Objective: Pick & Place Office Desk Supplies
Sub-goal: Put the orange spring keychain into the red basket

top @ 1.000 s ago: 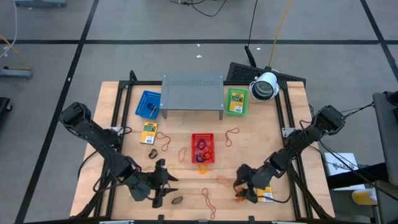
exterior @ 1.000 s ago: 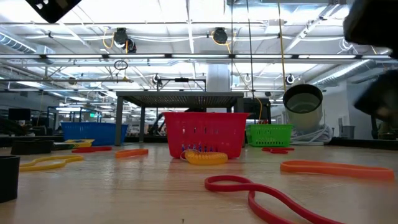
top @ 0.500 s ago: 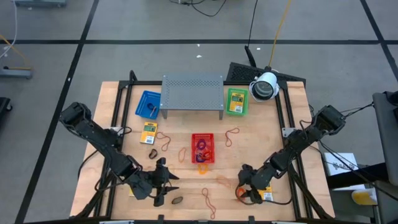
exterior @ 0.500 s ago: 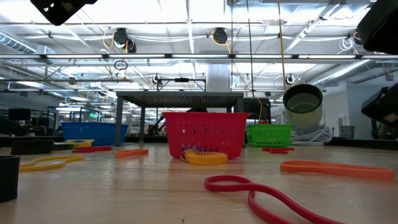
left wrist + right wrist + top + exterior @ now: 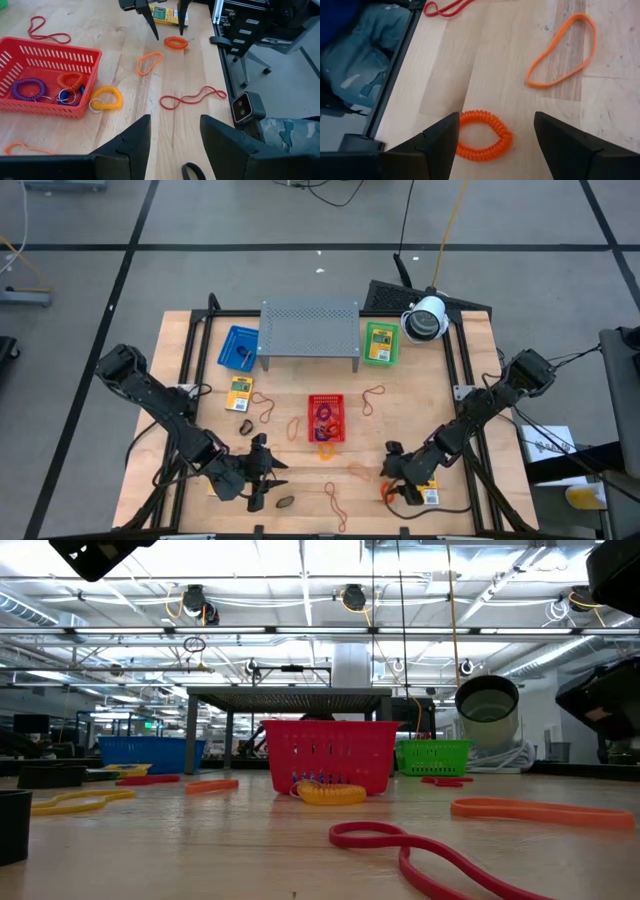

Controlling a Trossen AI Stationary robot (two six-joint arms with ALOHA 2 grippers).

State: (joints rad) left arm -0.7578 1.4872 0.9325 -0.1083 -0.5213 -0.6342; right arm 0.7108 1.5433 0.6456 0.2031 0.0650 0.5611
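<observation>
Right gripper [image 5: 492, 137] is held wide open, empty, over the orange coil [image 5: 484, 135]; it could be nudged away if the jaws are lowered off-centre.

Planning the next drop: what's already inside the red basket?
The red basket holds a purple coil, an orange coil and blue pieces with metal rings. Its near wall hides anything lying against it.

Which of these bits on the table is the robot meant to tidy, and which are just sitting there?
To tidy:
- orange coil loop, between the open right gripper fingers
- orange band
- red band
- yellow-and-green packet

Just there:
- red basket
- blue basket
- green basket
- grey rack
</observation>
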